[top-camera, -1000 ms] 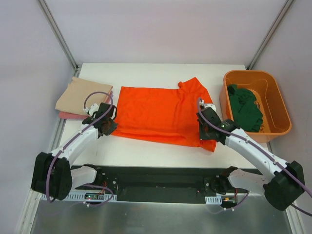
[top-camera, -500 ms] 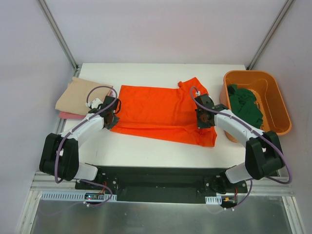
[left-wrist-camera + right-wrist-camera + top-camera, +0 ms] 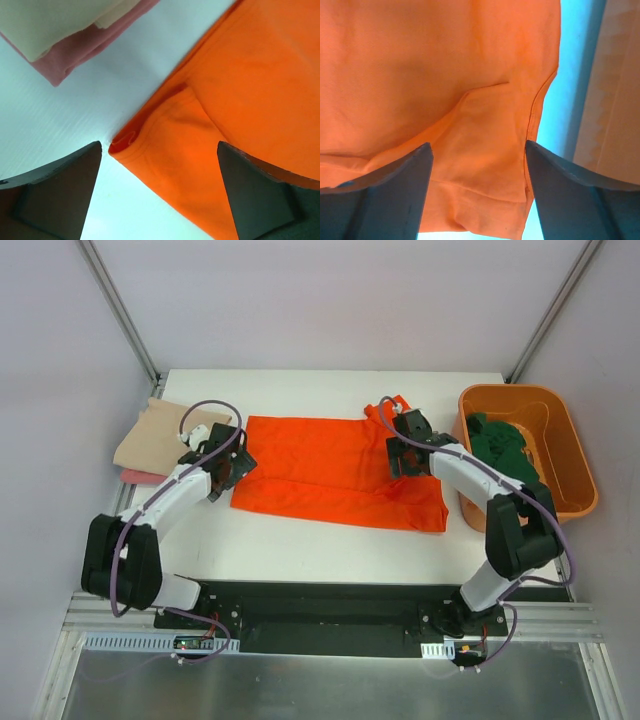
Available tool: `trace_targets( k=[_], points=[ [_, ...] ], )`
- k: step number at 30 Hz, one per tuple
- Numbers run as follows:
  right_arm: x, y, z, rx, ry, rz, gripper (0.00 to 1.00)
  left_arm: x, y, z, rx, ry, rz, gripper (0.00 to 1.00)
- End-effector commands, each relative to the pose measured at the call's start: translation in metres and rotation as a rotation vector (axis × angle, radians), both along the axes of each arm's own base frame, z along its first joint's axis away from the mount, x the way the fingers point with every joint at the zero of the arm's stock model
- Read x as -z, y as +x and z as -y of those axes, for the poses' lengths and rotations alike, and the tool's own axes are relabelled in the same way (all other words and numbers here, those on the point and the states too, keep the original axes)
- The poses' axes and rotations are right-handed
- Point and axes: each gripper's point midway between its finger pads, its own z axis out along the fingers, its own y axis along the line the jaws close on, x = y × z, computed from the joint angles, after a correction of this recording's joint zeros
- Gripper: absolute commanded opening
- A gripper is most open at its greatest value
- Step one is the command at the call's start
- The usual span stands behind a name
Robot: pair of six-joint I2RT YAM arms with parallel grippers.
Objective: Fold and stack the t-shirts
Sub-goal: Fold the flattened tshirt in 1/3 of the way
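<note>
— What lies around your shirt, biggest first?
— The white counter (image 3: 330, 390) carries it all. The orange shirt (image 3: 330, 465) lies flat at its middle. Your orange bin (image 3: 512, 390) sits just beside the shirt's right end, with a dark green shirt (image 3: 505, 460) bunched inside. Off the left end a beige shirt (image 3: 150, 435) rests folded on a pink shirt (image 3: 135, 477), a strip of bare counter between them and the orange cloth.
— Which way does it run?
— Its long axis goes left to right, near edge dipping slightly rightward, and a flap pokes toward the far edge at the right end.
— And your jaws?
— Left jaws are released, spread over the shirt's left corner. Right jaws are released too, over the right end, with the cloth lying loose beneath.
</note>
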Motion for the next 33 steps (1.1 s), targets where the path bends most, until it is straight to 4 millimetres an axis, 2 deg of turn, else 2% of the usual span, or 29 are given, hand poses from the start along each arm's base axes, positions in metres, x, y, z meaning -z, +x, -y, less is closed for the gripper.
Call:
trace_targets(
  k=[1,2,5,7,10,12,15,19,22,25,29,33],
  points=[
    [-0.035,-0.011,-0.006,0.007,0.089,0.100,0.90,-0.041,0.003,0.020,0.152,-0.081,0.094,0.99],
    [-0.037,-0.018,-0.016,-0.016,0.155,0.104,0.99,-0.042,0.001,0.026,0.182,-0.102,0.091,0.99],
    [-0.030,-0.046,-0.040,-0.054,0.343,0.067,0.96,-0.040,-0.006,0.044,0.256,-0.171,0.085,0.99],
    [-0.016,-0.064,-0.049,-0.069,0.422,0.024,0.96,-0.036,-0.007,0.056,0.299,-0.207,0.094,0.99],
    [-0.003,-0.076,-0.061,-0.101,0.491,-0.018,0.96,-0.027,-0.006,0.074,0.367,-0.252,0.085,0.99],
    [0.002,-0.071,-0.063,-0.112,0.488,-0.013,0.96,-0.017,-0.005,0.087,0.422,-0.294,0.035,0.99],
    [0.004,-0.061,-0.079,-0.147,0.519,-0.049,0.96,-0.001,-0.001,0.096,0.447,-0.320,-0.027,0.99],
    [0.010,-0.035,-0.099,-0.149,0.551,-0.069,0.96,0.021,0.003,0.092,0.418,-0.292,-0.085,0.99],
    [0.015,-0.007,-0.109,-0.150,0.533,-0.071,0.96,0.034,0.006,0.086,0.401,-0.254,-0.114,0.99],
    [0.019,0.015,-0.104,-0.109,0.463,-0.066,0.96,0.040,0.006,0.083,0.393,-0.236,-0.130,0.99],
    [0.014,0.022,-0.087,-0.071,0.370,-0.033,0.96,0.044,0.003,0.076,0.386,-0.207,-0.137,0.99],
    [0.002,0.006,-0.065,-0.031,0.310,-0.013,0.96,0.046,-0.001,0.068,0.367,-0.175,-0.139,0.99]
  ],
)
